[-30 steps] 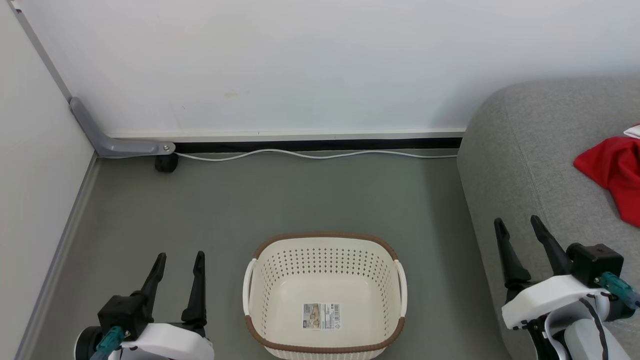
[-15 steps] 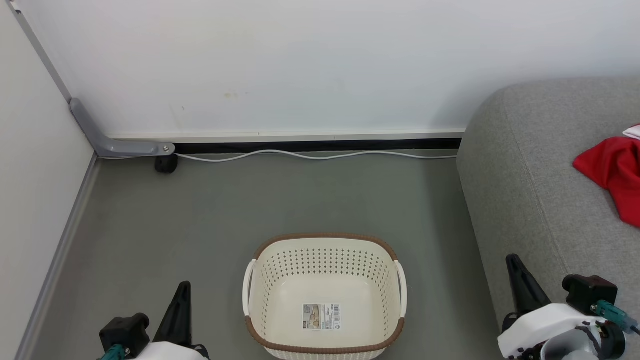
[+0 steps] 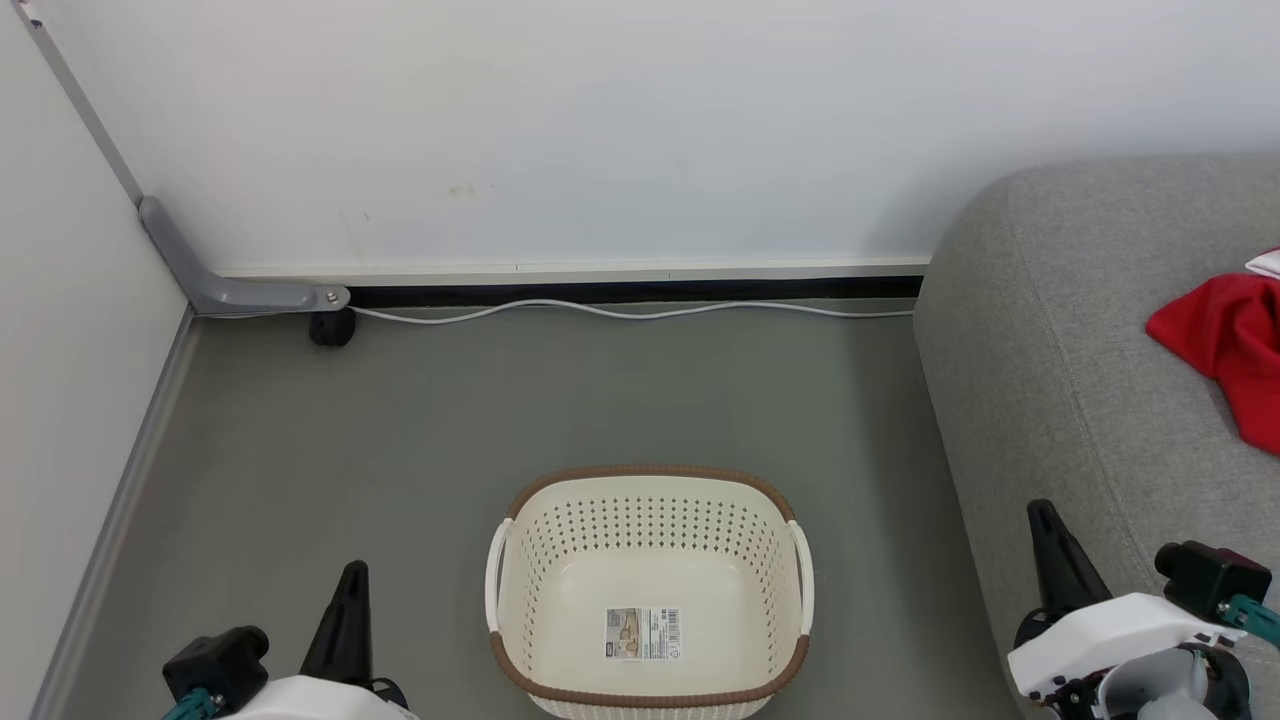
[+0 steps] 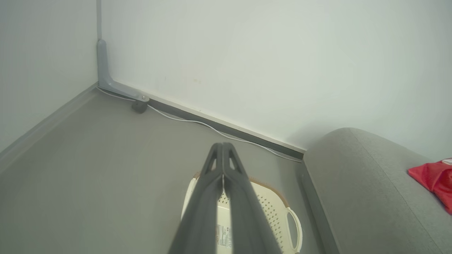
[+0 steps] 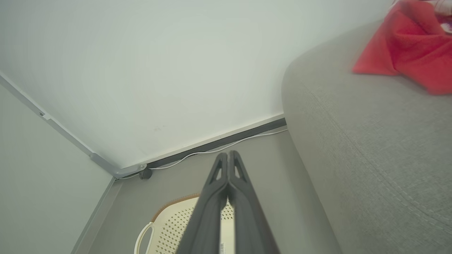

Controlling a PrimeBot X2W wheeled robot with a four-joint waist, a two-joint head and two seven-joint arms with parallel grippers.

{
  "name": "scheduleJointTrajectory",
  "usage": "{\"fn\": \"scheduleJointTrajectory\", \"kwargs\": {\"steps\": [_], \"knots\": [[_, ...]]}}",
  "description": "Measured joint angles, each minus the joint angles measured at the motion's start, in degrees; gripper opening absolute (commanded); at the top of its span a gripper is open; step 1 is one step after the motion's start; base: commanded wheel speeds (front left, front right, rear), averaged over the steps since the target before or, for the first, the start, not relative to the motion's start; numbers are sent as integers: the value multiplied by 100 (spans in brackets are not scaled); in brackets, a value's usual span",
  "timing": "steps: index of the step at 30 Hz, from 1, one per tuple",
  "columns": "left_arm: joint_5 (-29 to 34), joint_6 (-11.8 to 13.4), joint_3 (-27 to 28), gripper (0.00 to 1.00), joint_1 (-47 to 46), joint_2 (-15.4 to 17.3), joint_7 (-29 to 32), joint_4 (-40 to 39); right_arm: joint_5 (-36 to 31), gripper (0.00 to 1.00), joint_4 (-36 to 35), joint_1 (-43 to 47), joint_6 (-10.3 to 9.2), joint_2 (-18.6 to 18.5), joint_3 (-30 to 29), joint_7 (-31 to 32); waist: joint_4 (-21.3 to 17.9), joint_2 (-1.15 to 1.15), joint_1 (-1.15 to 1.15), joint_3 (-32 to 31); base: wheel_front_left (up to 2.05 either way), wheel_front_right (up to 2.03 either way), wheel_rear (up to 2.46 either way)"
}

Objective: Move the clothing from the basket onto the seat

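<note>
The left claw (image 3: 352,578) and right claw (image 3: 1043,518) are both pinched tight, holding nothing. The red clothing (image 3: 1225,340) lies on the grey sofa (image 3: 1080,350) at the right; the basket (image 3: 650,474) stands on the floor (image 3: 450,420) between the claws, a white cable (image 3: 620,312) beyond it

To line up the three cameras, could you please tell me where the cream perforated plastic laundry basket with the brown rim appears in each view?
Head view: the cream perforated basket stands at bottom centre.
Left wrist view: at the bottom edge, just right of centre, partly hidden.
Right wrist view: at the bottom edge, left of centre, partly hidden.
Shared landmark: the grey metal bracket in the wall corner, also at and.
</note>
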Motion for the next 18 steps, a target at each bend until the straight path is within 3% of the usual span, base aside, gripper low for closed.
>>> {"fn": "scheduleJointTrajectory", "kwargs": {"steps": [18], "knots": [[-1134,-34,94,0,-13,5,311,-88,1034,0,-203,33,-1,68,-231,300,-2,0,-1,-10,0,0,0]]}}
